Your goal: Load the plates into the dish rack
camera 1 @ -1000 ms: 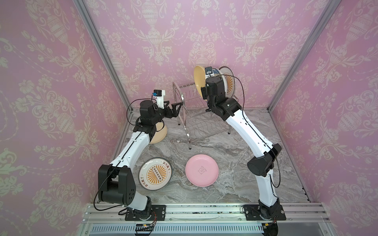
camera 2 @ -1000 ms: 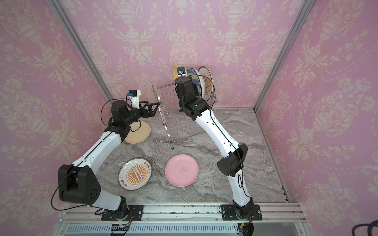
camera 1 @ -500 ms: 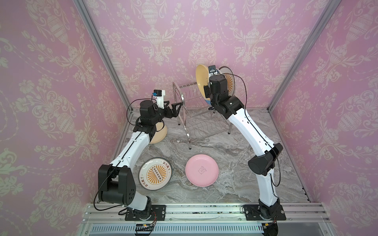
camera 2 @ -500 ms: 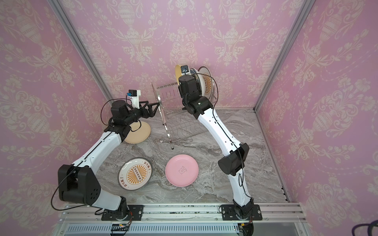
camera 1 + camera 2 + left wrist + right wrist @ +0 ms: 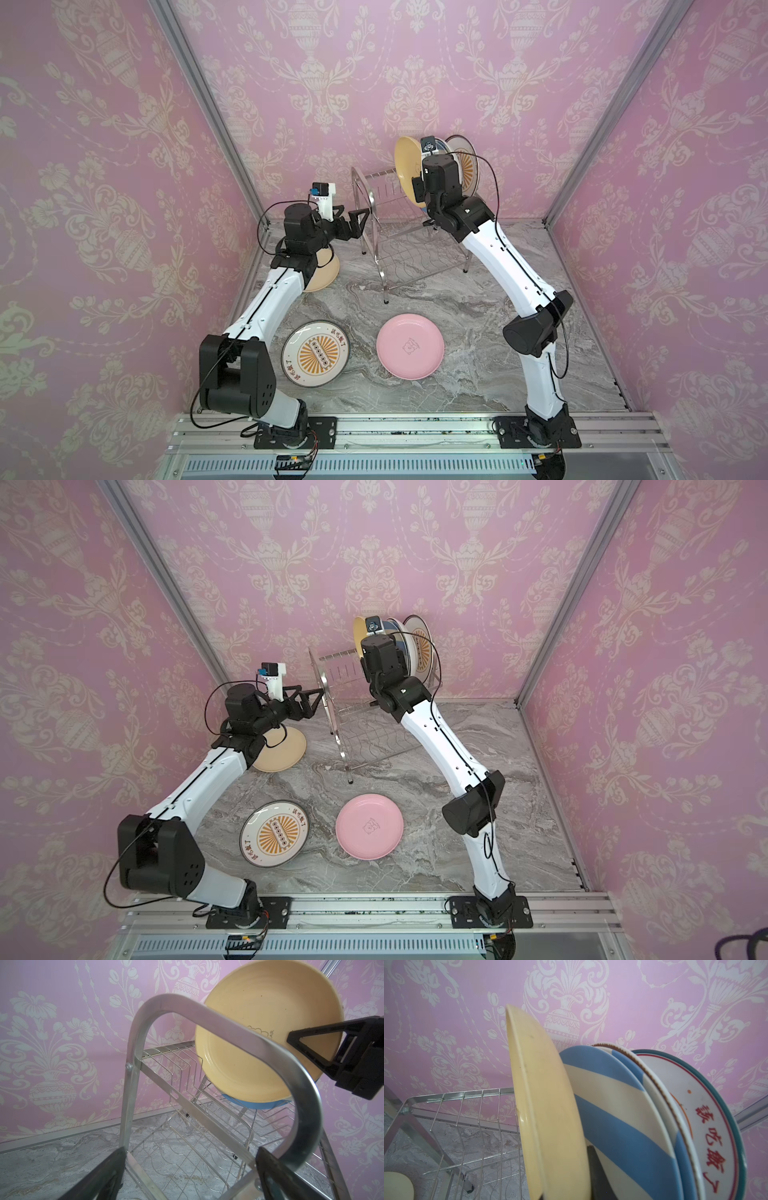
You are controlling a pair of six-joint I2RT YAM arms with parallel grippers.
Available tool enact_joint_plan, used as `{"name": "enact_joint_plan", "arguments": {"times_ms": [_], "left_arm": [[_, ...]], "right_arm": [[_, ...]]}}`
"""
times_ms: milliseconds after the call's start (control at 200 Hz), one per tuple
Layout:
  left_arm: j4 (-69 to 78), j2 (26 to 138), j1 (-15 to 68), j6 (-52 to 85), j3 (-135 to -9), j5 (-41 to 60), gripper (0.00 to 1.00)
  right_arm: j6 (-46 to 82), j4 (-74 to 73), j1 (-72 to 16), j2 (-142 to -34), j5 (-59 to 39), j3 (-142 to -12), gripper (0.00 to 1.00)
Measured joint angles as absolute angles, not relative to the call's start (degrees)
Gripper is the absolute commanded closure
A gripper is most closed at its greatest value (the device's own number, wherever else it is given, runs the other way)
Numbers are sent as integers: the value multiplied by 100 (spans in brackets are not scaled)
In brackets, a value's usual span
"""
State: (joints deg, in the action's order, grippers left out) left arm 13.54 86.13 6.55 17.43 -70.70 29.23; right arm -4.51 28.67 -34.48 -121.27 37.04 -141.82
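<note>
left fingers: spread wide and empty at the looped side frame of the dish rack, not gripping it.
right fingers: nearly closed, pinching the near side rim of the yellow plate. One finger lies on its hollow face and the other on its back.
yellow plate: held on edge over the rack's upper tier, at the end of the row of racked plates that faces the left side frame. Its top leans away from that row. Whether its lower rim sits in a slot cannot be told.
racked plates: a blue-white striped plate stands just behind the yellow one. A sunburst plate stands toward the rack's far end.
cream plate: flat on the bench beside the rack's left end, partly under the left arm.
second sunburst plate: flat on the bench, well in front of the rack.
pink plate: flat on the bench in front of the rack, just beside the second sunburst plate.
change: since a second ago the right wrist and the yellow plate have edged slightly toward the racked row. The left arm, the rack and the three bench plates have not moved.
</note>
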Motion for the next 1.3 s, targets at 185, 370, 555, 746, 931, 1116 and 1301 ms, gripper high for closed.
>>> {"name": "enact_joint_plan", "arguments": {"times_ms": [185, 370, 555, 746, 931, 1116, 1301], "left_arm": [[1350, 8613, 655, 1741, -7070, 2923, 1], [1302, 8613, 655, 1741, -7070, 2923, 1], [1245, 8613, 655, 1741, -7070, 2923, 1], [1243, 8613, 655, 1741, -7070, 2923, 1], [1240, 8613, 655, 1741, -7070, 2923, 1], [1232, 8613, 655, 1741, -7070, 2923, 1], [1225, 8613, 655, 1741, -7070, 2923, 1]], "right_arm": [[-515, 2864, -3459, -12180, 3752, -14256, 100], [-626, 2812, -3463, -12241, 3782, -14311, 100], [-631, 2810, -3463, -12250, 3795, -14320, 96], [-775, 2742, -3461, -12280, 3787, -14361, 100], [-773, 2749, -3385, -12339, 3568, -14516, 100], [-755, 2810, -3326, -12339, 3406, -14545, 100], [-729, 2840, -3312, -12337, 3385, -14538, 100]]}}
